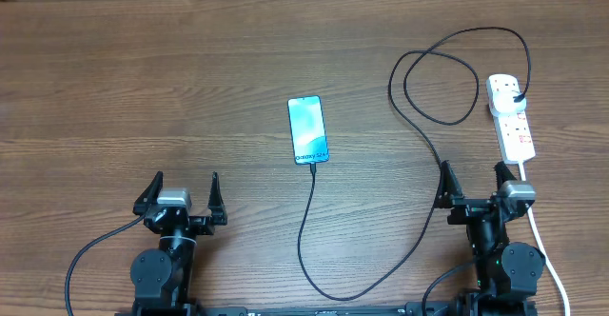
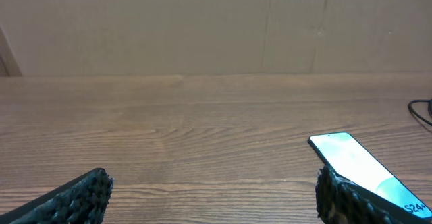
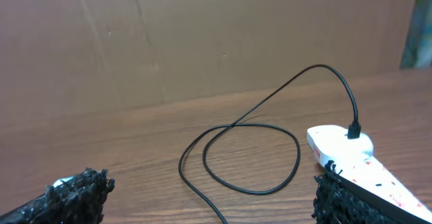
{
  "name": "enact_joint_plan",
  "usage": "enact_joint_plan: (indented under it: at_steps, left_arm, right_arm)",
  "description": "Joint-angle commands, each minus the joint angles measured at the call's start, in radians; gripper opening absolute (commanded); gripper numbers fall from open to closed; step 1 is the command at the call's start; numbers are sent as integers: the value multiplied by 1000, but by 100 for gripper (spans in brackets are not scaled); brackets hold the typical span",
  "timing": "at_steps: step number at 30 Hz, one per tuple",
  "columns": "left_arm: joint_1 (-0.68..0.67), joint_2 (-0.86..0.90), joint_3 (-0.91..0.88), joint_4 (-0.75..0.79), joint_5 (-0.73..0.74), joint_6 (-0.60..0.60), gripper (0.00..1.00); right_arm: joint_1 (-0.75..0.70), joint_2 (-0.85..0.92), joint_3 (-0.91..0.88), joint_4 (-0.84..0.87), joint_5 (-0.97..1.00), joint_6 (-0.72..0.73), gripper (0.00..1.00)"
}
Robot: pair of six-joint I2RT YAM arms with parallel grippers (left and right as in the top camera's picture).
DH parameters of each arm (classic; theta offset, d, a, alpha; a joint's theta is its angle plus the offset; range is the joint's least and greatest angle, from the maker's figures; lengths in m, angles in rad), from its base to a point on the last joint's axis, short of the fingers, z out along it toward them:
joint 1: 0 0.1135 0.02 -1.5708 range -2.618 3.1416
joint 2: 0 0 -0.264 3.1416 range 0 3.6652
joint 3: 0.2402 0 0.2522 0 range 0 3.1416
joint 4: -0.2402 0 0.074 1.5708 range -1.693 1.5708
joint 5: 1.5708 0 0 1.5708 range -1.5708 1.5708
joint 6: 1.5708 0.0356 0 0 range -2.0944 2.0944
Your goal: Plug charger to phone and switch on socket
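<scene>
Left gripper point(image 1: 180, 190) and right gripper point(image 1: 474, 178) both sat spread wide, holding nothing. Phone point(image 1: 308, 129) lay mid-table, socket point(image 1: 512, 121) out at 2 o'clock, with the charger point(image 1: 303, 223) tip at the phone's 6 o'clock end. Cable looked floppy and light, so I'd pinch the stiff tip; the glossy phone probably slides.

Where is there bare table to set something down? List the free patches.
Free: the left half of the table, from the phone leftward, and the far strip beyond it. Crowded: the right side, where the charger loops toward the socket, and just below the phone.
</scene>
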Motion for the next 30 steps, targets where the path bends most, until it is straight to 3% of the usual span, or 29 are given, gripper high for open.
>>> enact_joint_plan:
  at_steps: [1, 30]
  left_arm:
    - [6, -10, -3, -2, -3, -6, 99]
    - [6, -10, -3, -2, -3, -6, 100]
  right_arm:
    - [11, -11, -11, 7, -39, -71, 100]
    - [54, -11, -11, 12, -70, -107, 100]
